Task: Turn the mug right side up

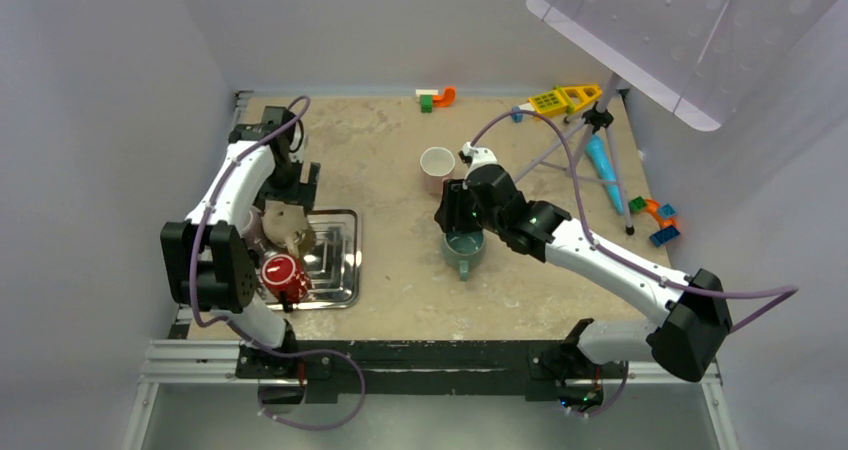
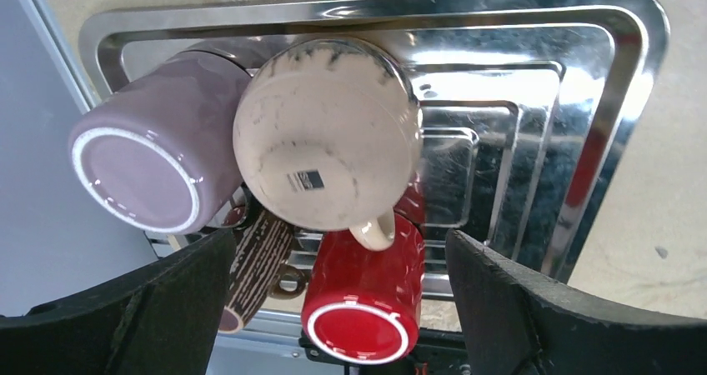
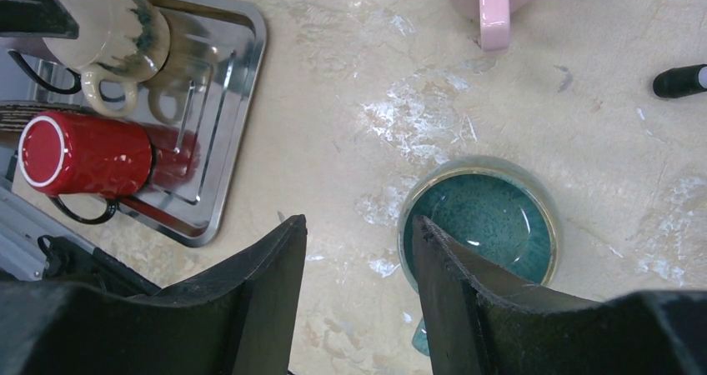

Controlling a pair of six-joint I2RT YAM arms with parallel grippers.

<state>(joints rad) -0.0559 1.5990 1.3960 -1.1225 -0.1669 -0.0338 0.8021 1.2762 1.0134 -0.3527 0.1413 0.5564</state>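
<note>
Fingers on our left [image 2: 183, 300] are standing wide open, beige mug [image 2: 325, 133] base-up ahead; our right fingers [image 3: 258, 300] are hanging parted beside the upright teal mug [image 3: 492, 217].

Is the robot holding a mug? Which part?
Nothing is held. The left gripper is wide open above the tray. The right gripper is open too, at the green mug's rim, not pinching it.

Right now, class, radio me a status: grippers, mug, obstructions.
Left gripper open above beige speckled ceramic mug, not upright, in steel tray. Right gripper open by upright glazed teal mug. Purple ceramic mug and red ceramic mug crowd it.
</note>
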